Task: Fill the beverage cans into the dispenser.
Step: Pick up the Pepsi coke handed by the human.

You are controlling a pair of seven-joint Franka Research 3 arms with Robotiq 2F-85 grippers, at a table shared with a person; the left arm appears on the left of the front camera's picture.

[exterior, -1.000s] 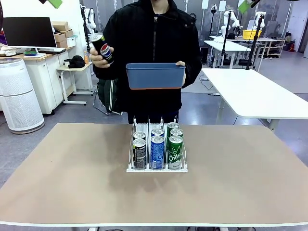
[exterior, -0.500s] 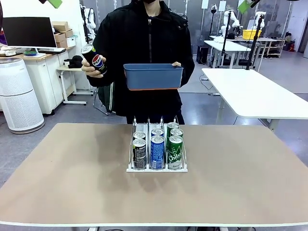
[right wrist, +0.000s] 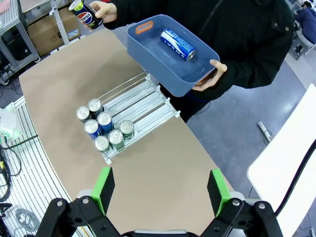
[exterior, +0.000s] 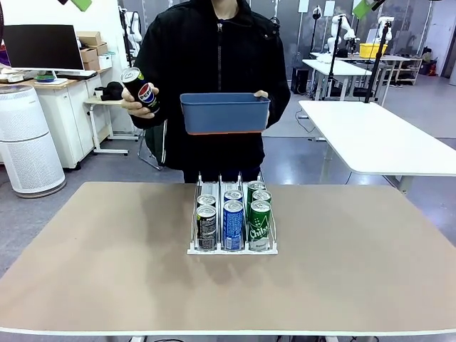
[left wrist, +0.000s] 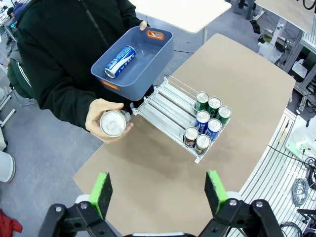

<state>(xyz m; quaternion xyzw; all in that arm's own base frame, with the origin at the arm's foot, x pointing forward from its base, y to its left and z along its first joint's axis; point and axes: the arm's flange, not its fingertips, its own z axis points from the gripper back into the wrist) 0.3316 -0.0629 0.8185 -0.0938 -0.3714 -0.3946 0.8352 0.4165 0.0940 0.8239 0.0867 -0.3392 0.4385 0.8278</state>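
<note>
The white wire dispenser (exterior: 214,184) stands mid-table with several beverage cans at its near end: black ones (exterior: 206,226) in the left lane, blue ones (exterior: 233,224) in the middle, green ones (exterior: 259,224) on the right. A person at the far side holds a black Pepsi can (exterior: 140,90) in one hand and a blue bin (exterior: 225,113) in the other. Inside the bin lies a blue-and-white can (left wrist: 120,61). My left gripper (left wrist: 159,192) and right gripper (right wrist: 160,190) hang high above the table, both open and holding nothing.
The brown table (exterior: 107,271) has wide bare room on both sides of the dispenser. The rear parts of the dispenser lanes (left wrist: 163,101) hold no cans. A white table (exterior: 377,142) stands behind on the right.
The person's hand with the Pepsi can has moved down and out to the picture's left. The blue bin has shifted slightly left. Both grippers have stayed open.
</note>
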